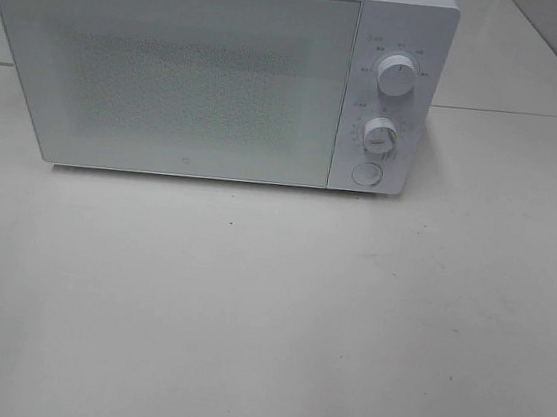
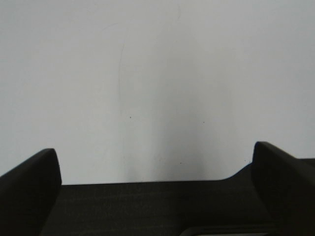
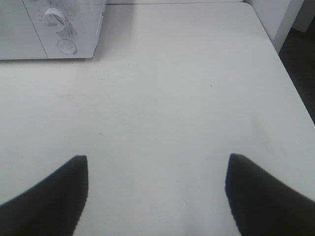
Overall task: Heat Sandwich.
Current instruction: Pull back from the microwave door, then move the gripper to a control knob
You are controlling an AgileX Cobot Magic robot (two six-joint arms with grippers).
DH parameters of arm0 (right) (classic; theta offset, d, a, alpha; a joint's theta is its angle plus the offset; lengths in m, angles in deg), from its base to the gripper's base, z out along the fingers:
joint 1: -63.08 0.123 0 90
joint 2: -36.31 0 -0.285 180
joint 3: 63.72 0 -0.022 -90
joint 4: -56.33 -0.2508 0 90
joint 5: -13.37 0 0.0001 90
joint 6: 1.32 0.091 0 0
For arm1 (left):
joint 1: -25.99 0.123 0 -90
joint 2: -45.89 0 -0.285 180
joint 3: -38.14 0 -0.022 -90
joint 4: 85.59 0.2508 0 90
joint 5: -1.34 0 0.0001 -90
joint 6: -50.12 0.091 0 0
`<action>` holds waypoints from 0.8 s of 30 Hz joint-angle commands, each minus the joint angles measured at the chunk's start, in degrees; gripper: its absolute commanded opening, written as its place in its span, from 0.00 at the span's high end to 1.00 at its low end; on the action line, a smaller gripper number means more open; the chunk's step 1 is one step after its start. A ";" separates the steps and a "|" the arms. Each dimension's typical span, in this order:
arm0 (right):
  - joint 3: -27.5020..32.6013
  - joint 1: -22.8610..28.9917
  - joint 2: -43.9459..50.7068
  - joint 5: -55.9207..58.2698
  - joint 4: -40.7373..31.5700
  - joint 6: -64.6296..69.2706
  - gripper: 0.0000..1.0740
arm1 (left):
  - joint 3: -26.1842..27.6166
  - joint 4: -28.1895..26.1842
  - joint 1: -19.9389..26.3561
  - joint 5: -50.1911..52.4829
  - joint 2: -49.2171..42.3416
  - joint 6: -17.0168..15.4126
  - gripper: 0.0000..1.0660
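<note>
Both grippers sit nearest their wrist cameras: the left gripper (image 2: 155, 150) and the right gripper (image 3: 157, 157) each have jaws spread wide with nothing between them, probably to leave the door room to swing. Neither shows in the high view. The table (image 1: 266, 318) gives open room across the lower frame. The microwave (image 1: 173, 76) stands upper left, door shut, with its knobs (image 1: 396, 76) at its right edge. The sandwich appears in no view; whether it lies behind the frosted door cannot be told.

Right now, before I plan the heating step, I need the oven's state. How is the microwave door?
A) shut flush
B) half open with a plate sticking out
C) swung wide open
A: in the high view the microwave door lies flush with the control panel, with no gap showing.
</note>
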 commanded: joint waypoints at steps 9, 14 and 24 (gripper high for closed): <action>-0.06 -0.11 1.38 -0.40 -0.06 0.17 0.29 | -0.92 -1.89 0.17 1.60 -15.76 2.58 0.08; -0.06 -0.11 1.38 -0.40 -0.06 0.17 0.29 | -3.15 -2.29 0.17 5.27 -18.22 2.58 0.08; -0.06 -0.11 1.38 -0.40 -0.06 0.17 0.29 | -2.98 -2.29 0.17 5.27 -20.17 2.35 0.08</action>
